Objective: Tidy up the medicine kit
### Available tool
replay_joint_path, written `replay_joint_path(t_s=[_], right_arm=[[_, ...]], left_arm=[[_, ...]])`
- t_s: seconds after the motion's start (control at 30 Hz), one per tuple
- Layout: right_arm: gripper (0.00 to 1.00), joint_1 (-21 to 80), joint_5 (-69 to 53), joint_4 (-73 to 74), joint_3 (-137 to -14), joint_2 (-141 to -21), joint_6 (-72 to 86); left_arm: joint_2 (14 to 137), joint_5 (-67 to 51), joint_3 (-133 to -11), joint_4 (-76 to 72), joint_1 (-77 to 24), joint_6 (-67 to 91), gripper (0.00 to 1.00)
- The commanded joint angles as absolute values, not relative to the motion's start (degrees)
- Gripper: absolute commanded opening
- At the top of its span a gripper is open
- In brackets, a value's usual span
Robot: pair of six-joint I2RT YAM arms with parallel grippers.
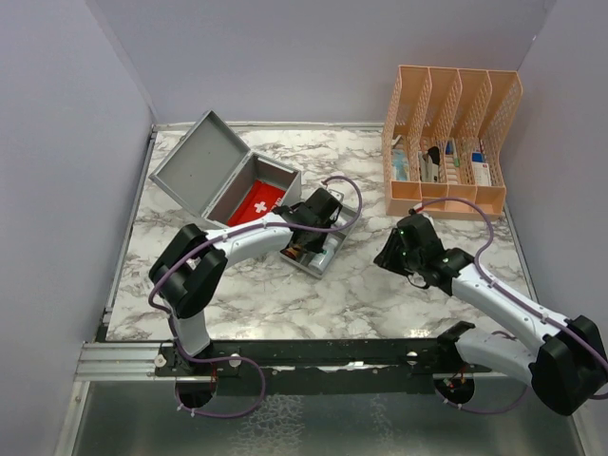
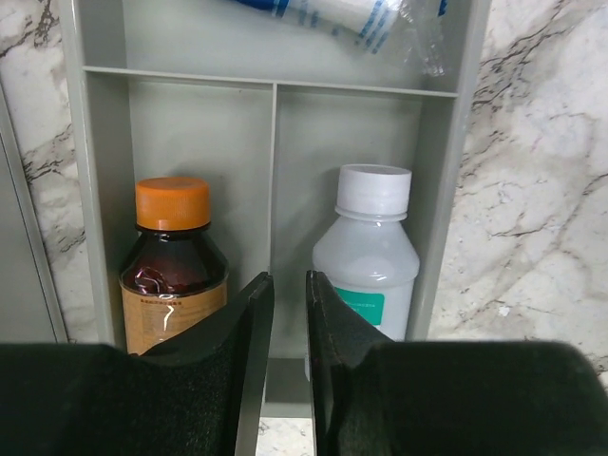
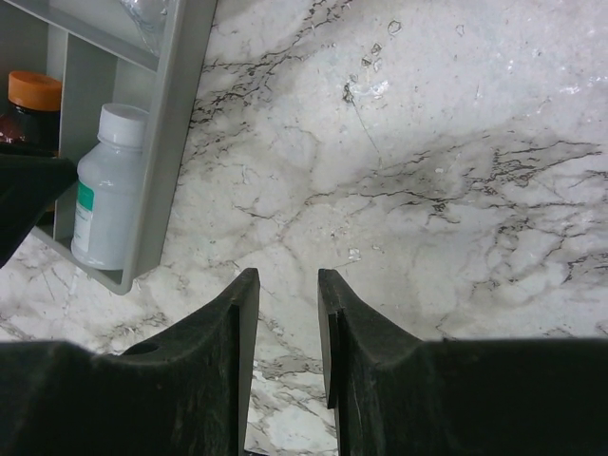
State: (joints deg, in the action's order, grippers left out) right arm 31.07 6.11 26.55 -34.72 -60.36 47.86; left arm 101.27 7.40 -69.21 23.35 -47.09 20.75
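Note:
The medicine kit case stands open at the back left, with a red pouch inside. Its grey divided tray lies out on the table beside it. In the left wrist view the tray holds a brown bottle with an orange cap and a white bottle with a teal label, one on each side of a divider. My left gripper hovers over that divider, its jaws a narrow gap apart, holding nothing I can see. My right gripper is open and empty over bare marble right of the tray.
A peach slotted organizer with small boxes in it stands at the back right. A clear-wrapped white and blue item lies in the tray's far compartment. Grey walls close in the left, back and right sides of the table.

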Motion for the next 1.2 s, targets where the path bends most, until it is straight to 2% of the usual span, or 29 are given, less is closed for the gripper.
replay_joint_path(t_s=[0.0, 1.03, 1.17], right_arm=[[0.31, 31.29, 5.94, 26.02, -33.57, -58.33, 48.78], [0.31, 31.29, 4.61, 23.02, -32.04, -61.87, 48.85], [0.31, 31.25, 4.81, 23.08, -32.04, -61.88, 48.87]], left_arm=[[102.13, 9.66, -70.13, 24.41, -46.83, 19.75, 0.24], [110.4, 5.19, -74.68, 25.18, -44.98, 12.66, 0.26], [110.99, 4.92, -75.19, 25.15, -44.76, 12.5, 0.21]])
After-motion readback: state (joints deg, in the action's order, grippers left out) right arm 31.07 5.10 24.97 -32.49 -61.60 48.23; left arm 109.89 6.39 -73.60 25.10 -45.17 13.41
